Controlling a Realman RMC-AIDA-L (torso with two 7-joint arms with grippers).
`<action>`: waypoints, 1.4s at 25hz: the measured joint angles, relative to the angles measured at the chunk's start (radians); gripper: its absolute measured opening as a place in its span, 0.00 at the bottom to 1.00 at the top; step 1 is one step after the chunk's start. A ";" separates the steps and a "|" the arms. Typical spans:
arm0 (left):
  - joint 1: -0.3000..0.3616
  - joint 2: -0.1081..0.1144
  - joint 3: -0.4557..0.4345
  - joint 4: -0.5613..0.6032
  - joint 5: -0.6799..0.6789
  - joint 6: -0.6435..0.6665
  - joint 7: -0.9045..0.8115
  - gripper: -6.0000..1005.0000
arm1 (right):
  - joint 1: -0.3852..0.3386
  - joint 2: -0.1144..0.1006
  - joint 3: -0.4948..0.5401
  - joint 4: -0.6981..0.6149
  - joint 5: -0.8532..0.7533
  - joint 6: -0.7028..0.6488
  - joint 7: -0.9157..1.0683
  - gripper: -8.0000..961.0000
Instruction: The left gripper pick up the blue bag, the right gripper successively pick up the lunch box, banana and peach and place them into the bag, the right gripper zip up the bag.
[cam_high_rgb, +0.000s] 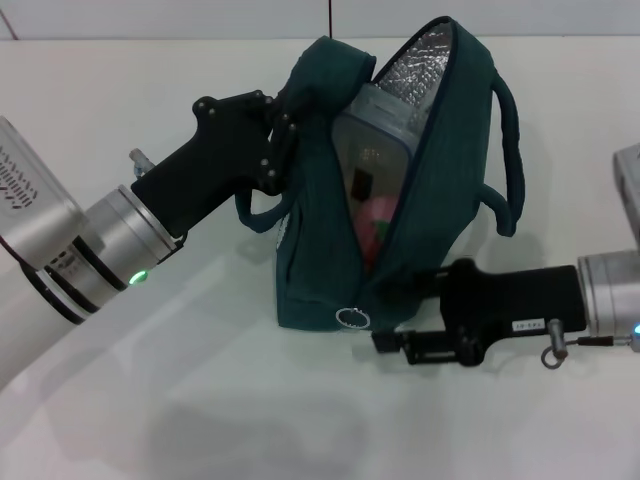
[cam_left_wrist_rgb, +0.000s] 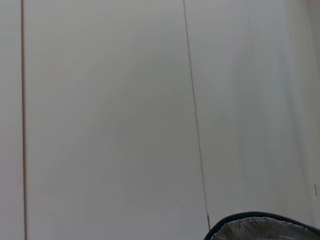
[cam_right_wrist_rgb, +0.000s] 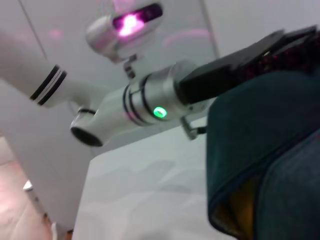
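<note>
The blue bag (cam_high_rgb: 440, 170) stands tilted in the middle of the white table, its mouth open and silver foil lining showing. My left gripper (cam_high_rgb: 283, 122), on its silver wrist with a green light, is shut on the bag's upper left edge and holds it up. Inside the bag I see the lunch box (cam_high_rgb: 372, 150) and below it the pink peach (cam_high_rgb: 376, 226). The zipper's ring pull (cam_high_rgb: 352, 317) hangs at the low end of the opening. My right gripper (cam_high_rgb: 392, 335) is right beside that pull, against the bag's lower right corner. The banana (cam_right_wrist_rgb: 241, 214) shows yellow-orange inside the bag in the right wrist view.
The white table (cam_high_rgb: 150, 420) spreads in front of and left of the bag. A pale wall (cam_high_rgb: 200, 18) rises behind it. The left wrist view shows only the wall and the bag's foil rim (cam_left_wrist_rgb: 265, 229). The left arm's silver wrist (cam_right_wrist_rgb: 150, 100) shows in the right wrist view.
</note>
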 joint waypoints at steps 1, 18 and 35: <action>-0.001 0.000 0.000 0.000 -0.001 -0.002 0.000 0.06 | 0.001 0.000 -0.007 0.000 0.001 0.001 0.001 0.53; -0.042 0.000 0.000 -0.014 -0.004 -0.022 0.001 0.06 | 0.038 0.000 -0.246 0.002 0.166 0.152 0.020 0.47; -0.042 0.000 -0.006 -0.015 -0.006 -0.036 0.014 0.06 | 0.049 0.000 -0.345 -0.041 0.261 0.281 0.024 0.15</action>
